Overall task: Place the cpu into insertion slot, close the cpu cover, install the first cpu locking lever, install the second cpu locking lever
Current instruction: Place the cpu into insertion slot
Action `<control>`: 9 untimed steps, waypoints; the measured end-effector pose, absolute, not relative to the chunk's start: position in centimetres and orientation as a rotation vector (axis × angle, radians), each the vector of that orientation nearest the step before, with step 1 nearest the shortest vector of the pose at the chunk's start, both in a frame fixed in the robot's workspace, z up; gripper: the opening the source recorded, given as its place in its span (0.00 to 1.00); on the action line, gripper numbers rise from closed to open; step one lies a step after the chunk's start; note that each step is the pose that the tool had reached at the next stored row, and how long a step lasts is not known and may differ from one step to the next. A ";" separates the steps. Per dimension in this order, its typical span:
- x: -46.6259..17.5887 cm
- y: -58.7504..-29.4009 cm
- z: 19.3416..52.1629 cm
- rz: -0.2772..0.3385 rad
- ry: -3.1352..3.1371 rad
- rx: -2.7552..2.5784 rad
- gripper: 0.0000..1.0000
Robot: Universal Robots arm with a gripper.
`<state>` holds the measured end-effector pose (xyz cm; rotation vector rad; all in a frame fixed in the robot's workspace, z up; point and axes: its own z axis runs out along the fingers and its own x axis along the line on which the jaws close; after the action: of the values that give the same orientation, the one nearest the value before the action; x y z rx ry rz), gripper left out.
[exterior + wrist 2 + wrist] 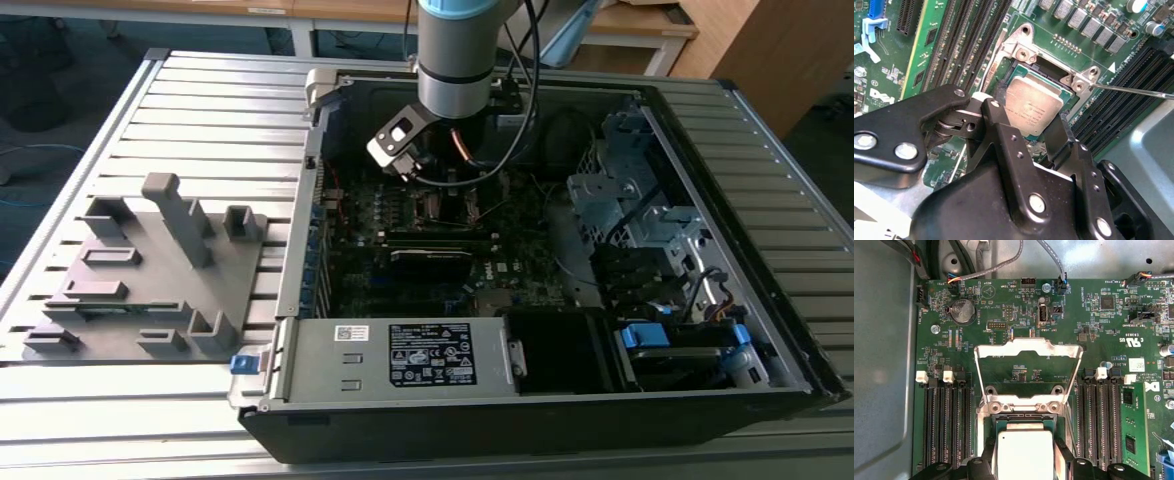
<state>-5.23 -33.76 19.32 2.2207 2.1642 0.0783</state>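
The cpu (1033,107) is a small silvery square held level in or just over the insertion slot (1046,76), a dark socket with a metal rim. My gripper (1029,109) has one black finger (998,95) against each of two opposite edges of the chip, shut on it. In the first wrist view the cpu (1025,452) sits between the same fingers (990,456), right over the insertion slot (1024,419). The cpu cover (1029,346) stands swung open beyond the socket. A thin locking lever (1134,91) sticks out to one side. In the exterior view the gripper (434,182) is down inside the computer case.
Long black memory slots (946,425) flank the socket on both sides of the green board (1094,325). Cables (534,120) hang by the arm. The case holds a power supply (400,355) and drive bays (627,200). A grey fixture (147,270) lies at the exterior view's left.
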 end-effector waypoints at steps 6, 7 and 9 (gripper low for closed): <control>-5.0 -33.7 19.1 0.077 2.164 2.221 0.54; -5.0 -33.7 19.1 0.078 2.164 2.221 0.54; -5.0 -33.7 19.1 0.078 2.164 2.221 0.54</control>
<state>-5.04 -33.70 19.09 2.2207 2.1641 0.0779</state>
